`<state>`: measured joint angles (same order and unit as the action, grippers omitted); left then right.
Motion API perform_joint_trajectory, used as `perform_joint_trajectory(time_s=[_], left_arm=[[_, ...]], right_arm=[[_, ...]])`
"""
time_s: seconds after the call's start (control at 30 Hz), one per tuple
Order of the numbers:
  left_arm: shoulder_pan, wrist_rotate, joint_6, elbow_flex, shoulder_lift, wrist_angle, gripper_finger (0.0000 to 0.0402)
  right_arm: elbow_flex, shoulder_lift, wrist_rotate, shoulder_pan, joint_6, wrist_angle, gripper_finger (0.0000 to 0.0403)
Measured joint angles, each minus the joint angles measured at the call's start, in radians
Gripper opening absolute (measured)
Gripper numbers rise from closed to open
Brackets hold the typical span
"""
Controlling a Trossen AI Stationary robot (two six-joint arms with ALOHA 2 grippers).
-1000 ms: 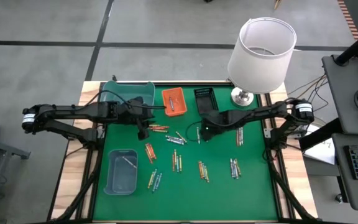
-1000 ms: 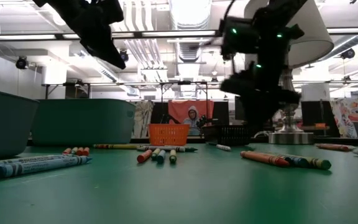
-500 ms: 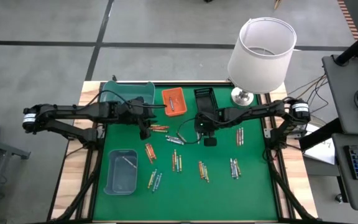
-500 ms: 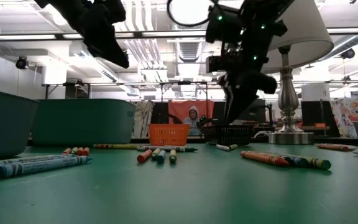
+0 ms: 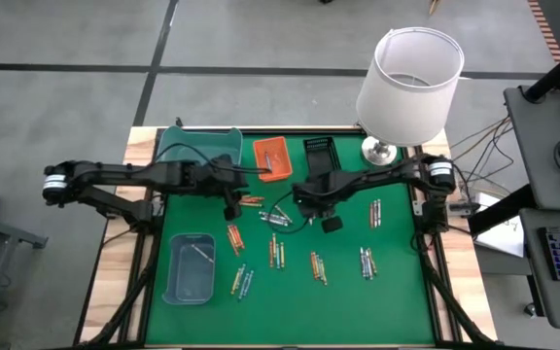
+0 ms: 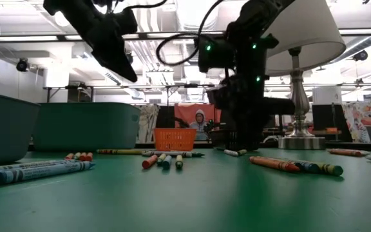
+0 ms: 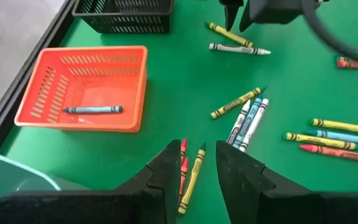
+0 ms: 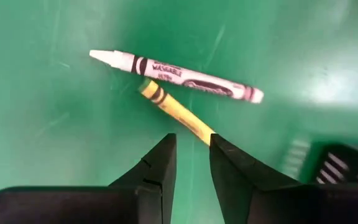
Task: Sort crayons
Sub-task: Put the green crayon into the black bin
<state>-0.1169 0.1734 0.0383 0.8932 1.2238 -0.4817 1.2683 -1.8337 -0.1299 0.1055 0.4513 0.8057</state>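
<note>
Our right hand was low over the green surface near the black tray. Its fingers were a little apart, with a yellow crayon poking between them, beside a white crayon. We thought it might bump the white one or pinch crookedly. Our left hand waited, partly open and empty, above red crayons.

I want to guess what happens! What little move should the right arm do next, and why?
Probably lower a touch and close. The right gripper hangs with its jaws open just above the yellow crayon, whose near end runs into the gap between them. The white crayon lies just beyond, so a straight drop looks safest.
</note>
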Motion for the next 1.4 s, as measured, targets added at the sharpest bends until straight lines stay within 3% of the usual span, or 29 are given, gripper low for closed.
perform_joint_trajectory(time_s=[0.3, 0.47, 0.63, 0.77, 1.17, 1.4], left_arm=[[0.0, 0.0, -0.003, 0.0, 0.031, 0.027, 0.0084], [0.0, 0.0, -0.003, 0.0, 0.024, 0.028, 0.0084], [0.0, 0.001, -0.003, 0.0, 0.006, 0.031, 0.0084], [0.0, 0.001, 0.003, 0.0, -0.01, 0.039, 0.0084], [0.003, 0.002, 0.063, 0.0, -0.022, 0.074, 0.0084], [0.004, 0.003, 0.077, 0.011, -0.022, 0.098, 0.0084]], right_arm=[[0.077, -0.109, 0.002, 0.0, 0.084, 0.028, 0.0082], [0.108, -0.159, 0.026, 0.0, 0.127, 0.064, 0.006], [0.107, -0.15, 0.026, 0.0, 0.135, 0.075, 0.0019], [0.104, -0.115, 0.03, 0.0, 0.111, 0.076, 0.0011], [0.099, 0.08, 0.026, 0.003, -0.168, 0.126, 0.0008], [0.133, 0.17, -0.127, 0.063, -0.406, 0.098, 0.0008]])
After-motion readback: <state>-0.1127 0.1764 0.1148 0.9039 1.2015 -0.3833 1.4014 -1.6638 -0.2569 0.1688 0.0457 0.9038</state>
